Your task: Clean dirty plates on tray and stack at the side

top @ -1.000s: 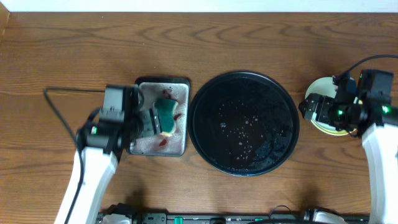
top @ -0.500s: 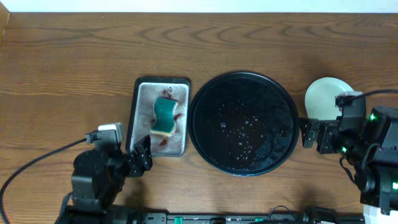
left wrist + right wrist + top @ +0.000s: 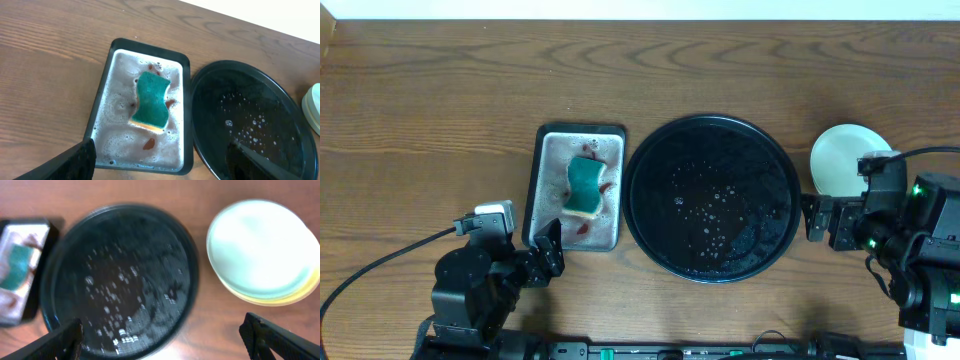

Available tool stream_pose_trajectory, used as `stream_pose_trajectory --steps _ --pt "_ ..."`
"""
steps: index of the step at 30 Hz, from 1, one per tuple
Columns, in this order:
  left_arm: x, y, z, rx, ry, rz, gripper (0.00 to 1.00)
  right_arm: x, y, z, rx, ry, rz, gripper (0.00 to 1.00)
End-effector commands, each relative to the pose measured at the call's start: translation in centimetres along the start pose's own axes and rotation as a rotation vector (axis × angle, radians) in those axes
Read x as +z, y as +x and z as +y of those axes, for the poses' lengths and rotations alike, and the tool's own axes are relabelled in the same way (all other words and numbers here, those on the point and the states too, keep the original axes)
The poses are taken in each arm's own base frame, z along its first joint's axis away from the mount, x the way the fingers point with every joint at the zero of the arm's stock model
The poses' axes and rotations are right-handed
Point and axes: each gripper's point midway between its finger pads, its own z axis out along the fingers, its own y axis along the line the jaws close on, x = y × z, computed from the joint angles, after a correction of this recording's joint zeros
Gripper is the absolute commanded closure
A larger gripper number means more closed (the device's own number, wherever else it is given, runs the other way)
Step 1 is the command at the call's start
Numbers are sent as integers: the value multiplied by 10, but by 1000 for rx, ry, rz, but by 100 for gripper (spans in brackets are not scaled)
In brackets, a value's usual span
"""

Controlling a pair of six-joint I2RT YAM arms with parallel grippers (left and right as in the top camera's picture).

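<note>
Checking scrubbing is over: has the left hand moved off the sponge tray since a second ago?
Yes. The left hand has pulled back toward the table's near edge, from over the grey tray to just off its near-left corner.

Tray point(image 3: 720, 160) at worktop point(image 3: 440, 90) centre. Pan point(image 3: 548, 235) just left of tray; sponge point(image 3: 584, 187) lying in pan. Plates point(image 3: 845, 155) stacked on worktop right of tray, apart from rim. Left end effector point(image 3: 546, 260) before pan's front-left corner; right end effector point(image 3: 825, 218) before plates.
</note>
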Motion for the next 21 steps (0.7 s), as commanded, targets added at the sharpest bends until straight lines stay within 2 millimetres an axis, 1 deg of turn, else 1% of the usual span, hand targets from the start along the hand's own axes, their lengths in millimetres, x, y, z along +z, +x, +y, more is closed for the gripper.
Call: stream_pose_trajectory --steps 1,3,4,5,7,9,11,16,21 --pt "1 3 1 4 1 8 17 1 13 -9 -21 55 50 1" --pt "1 3 1 4 1 9 17 -2 23 -8 -13 53 82 1" --pt "1 3 1 4 1 8 17 -3 24 -10 -24 65 82 1" --pt "1 3 1 4 1 8 17 -6 21 -10 -33 74 59 1" --pt "1 3 1 4 1 8 17 -10 8 -6 -71 60 -21 1" --pt "1 3 1 4 1 8 17 -13 -7 5 -163 26 -137 1" --pt "1 3 1 4 1 8 17 -14 -14 12 -215 13 -246 1" --pt "1 3 1 4 1 9 16 -12 -16 25 -293 -27 -512 1" --pt "1 3 1 4 1 8 16 -10 -14 33 -360 -48 -744 1"
